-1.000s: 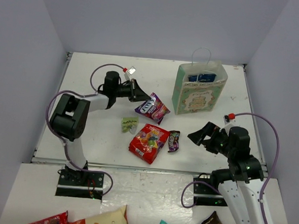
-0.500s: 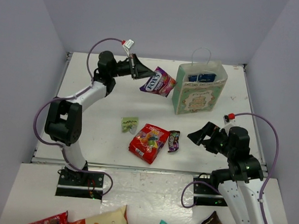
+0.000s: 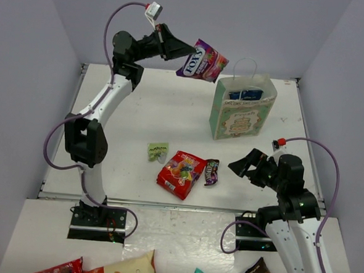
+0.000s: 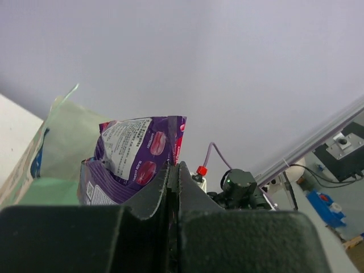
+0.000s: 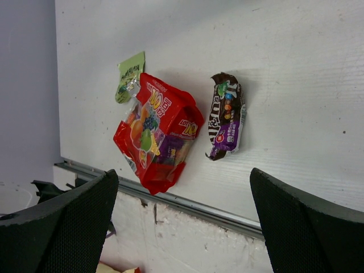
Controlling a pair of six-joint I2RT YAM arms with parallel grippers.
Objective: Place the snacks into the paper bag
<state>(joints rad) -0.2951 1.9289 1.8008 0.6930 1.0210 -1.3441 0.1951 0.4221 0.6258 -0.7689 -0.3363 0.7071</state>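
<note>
Risk lies in release: left gripper (image 3: pixel 188 51) pinches purple candy pack (image 3: pixel 204 60) by one edge, seemingly short of paper bag (image 3: pixel 242 118) mouth; dropped now, it would likely miss; right gripper (image 3: pixel 249 166) hangs spread.

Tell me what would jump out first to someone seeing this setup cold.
The left gripper, raised high at the back, pinches a purple candy pack in the air beside the paper bag. The bright red candy bag lies mid-table between a tiny green packet and a dark brown packet. The right gripper hangs open near them.
</note>
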